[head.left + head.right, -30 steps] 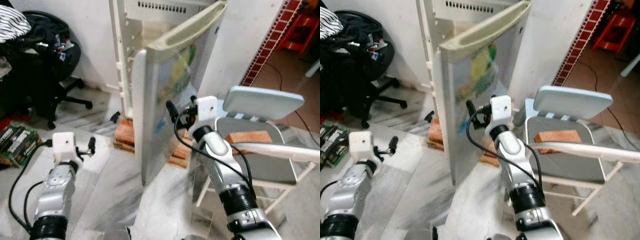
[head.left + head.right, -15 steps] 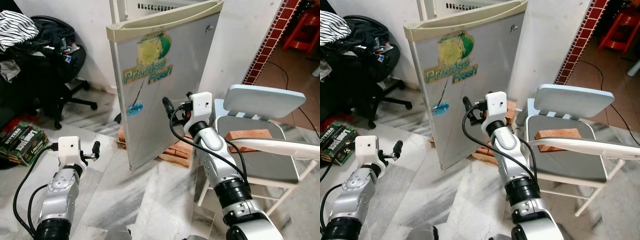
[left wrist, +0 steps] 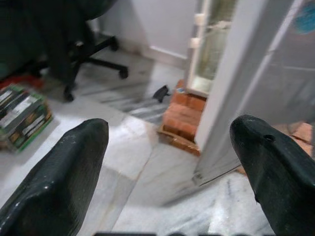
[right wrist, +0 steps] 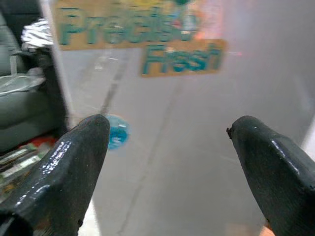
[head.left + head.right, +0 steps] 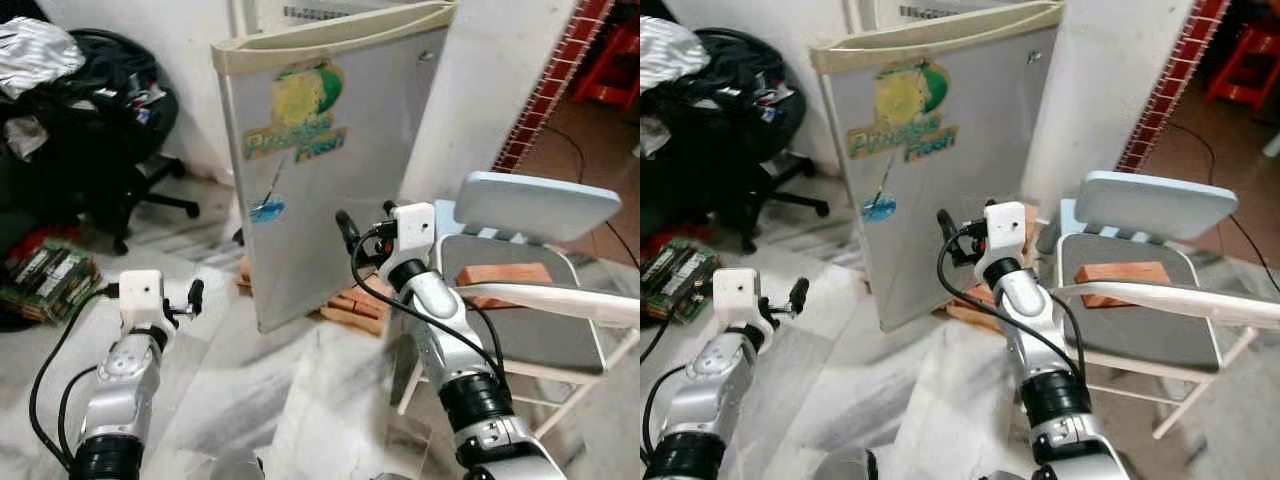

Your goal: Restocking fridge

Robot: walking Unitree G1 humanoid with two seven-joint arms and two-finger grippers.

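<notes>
Fridge door (image 5: 330,150) has swung nearly shut in the last second; right gripper (image 5: 345,232), fingers spread and empty, hovers just before it. Left gripper (image 5: 194,296) hangs open, low. Restocking looks about finished.

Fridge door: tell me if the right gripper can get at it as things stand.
Probably yes. The right gripper hangs open just in front of the fridge door, fingers pointed at its sticker face, with nothing between them. The chair stands off to its right, out of the way.
</notes>
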